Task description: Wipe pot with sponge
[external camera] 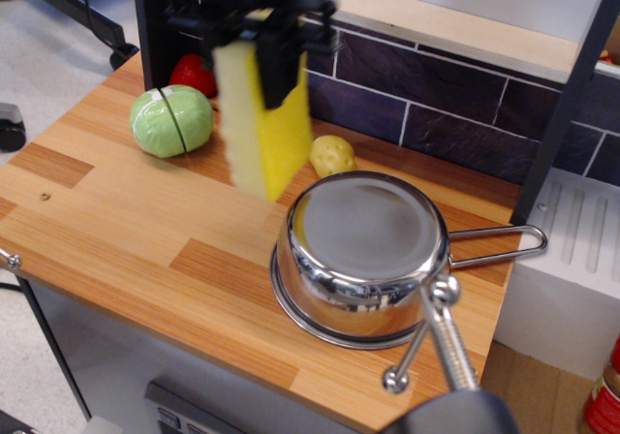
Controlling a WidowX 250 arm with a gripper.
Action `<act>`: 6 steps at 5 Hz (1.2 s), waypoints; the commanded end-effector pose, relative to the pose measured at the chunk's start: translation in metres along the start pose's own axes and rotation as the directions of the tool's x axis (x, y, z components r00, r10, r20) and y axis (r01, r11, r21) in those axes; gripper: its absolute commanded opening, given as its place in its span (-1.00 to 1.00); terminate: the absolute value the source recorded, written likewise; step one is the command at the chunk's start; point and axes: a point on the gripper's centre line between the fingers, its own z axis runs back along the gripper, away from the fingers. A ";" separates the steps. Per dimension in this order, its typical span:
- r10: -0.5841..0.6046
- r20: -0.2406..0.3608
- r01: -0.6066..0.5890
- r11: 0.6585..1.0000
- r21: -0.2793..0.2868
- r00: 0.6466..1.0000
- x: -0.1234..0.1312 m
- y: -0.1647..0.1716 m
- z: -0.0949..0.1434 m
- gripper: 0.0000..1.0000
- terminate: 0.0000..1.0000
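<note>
The shiny steel pot [360,256] sits on the wooden counter at the right, its wire-loop handle [496,244] pointing right. My black gripper [262,61] is shut on the top of the yellow sponge [263,124]. It holds the sponge upright in the air, above and to the left of the pot's rim, clear of the counter. The sponge is blurred by motion.
A green cabbage [171,120] and a red strawberry-like item [194,74] lie at the back left. A small yellowish potato [332,154] lies behind the pot by the dark tile wall. A metal clamp [441,332] juts up at the front right. A white rack [572,250] stands right of the counter.
</note>
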 end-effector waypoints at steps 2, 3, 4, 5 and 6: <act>0.023 0.068 -0.026 0.999 0.043 0.997 -0.002 -0.049 -0.004 -1.00 -1.00; 0.026 0.088 -0.031 0.998 0.057 0.996 -0.003 -0.051 -0.016 -1.00 -1.00; 0.016 0.101 -0.023 0.997 0.073 0.995 -0.007 -0.055 -0.030 -1.00 -1.00; 0.013 0.097 -0.022 0.996 0.088 0.995 -0.008 -0.054 -0.037 -1.00 -1.00; 0.018 0.086 -0.025 0.996 0.083 0.996 -0.010 -0.062 -0.041 -1.00 -1.00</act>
